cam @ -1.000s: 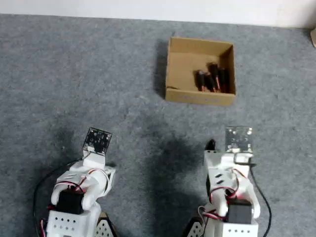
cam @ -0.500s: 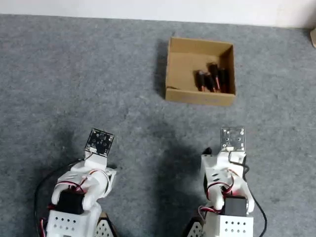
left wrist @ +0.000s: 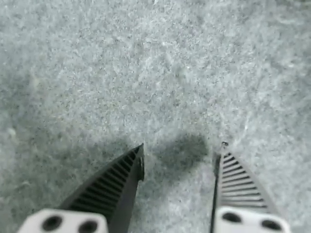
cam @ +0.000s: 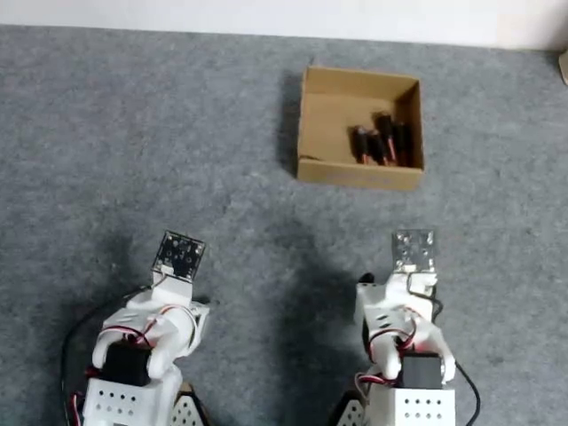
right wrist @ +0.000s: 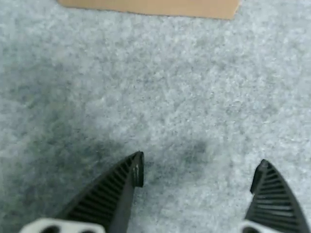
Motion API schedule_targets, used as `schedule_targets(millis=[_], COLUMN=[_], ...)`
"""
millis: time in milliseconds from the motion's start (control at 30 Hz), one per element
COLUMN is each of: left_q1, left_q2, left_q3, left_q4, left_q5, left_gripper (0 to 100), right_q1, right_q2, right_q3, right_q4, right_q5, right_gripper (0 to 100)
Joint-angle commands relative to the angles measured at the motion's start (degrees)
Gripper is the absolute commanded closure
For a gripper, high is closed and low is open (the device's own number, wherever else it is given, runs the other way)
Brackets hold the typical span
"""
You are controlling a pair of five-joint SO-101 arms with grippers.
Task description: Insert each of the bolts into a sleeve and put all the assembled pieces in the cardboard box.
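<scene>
Left tool (left wrist: pixel 181 162) and right tool (right wrist: pixel 201 174): both open, holding nothing, low over the table (cam: pixel 133 133). Assembled pieces (cam: pixel 382 144) lie in the cardboard box (cam: pixel 355 173). Task judged complete; next move is probably parking the arms.

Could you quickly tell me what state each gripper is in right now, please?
Left gripper: open, holding nothing.
Right gripper: open, holding nothing.

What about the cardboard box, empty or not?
Not empty: the cardboard box holds a few dark assembled pieces lying together by one wall.
</scene>
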Motion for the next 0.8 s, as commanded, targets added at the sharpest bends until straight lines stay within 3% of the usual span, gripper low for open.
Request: schedule_targets(millis=[0, 233, 500, 767], left_q1=[0.84, 0.75, 0.75, 0.75], left_q2=[-0.22, -0.13, -0.04, -0.04], left_q3=[1.27, 1.27, 1.27, 1.27], left_q4=[0.26, 0.35, 0.35, 0.35], left_q5=[0.00, 0.00, 0.00, 0.00], left_gripper=[77, 77, 77, 77], right_q1=[-0.66, -0.66, -1.80, -2.51], right_q2=[-0.48, -0.48, -0.48, -0.48], right_q3=[6.99, 6.90, -2.59, 5.76], right_q4=[0.04, 0.31, 5.14, 1.80], right_q5=[-0.79, -0.79, -2.29, -2.29], right_gripper=[67.3, 67.3, 67.3, 67.3])
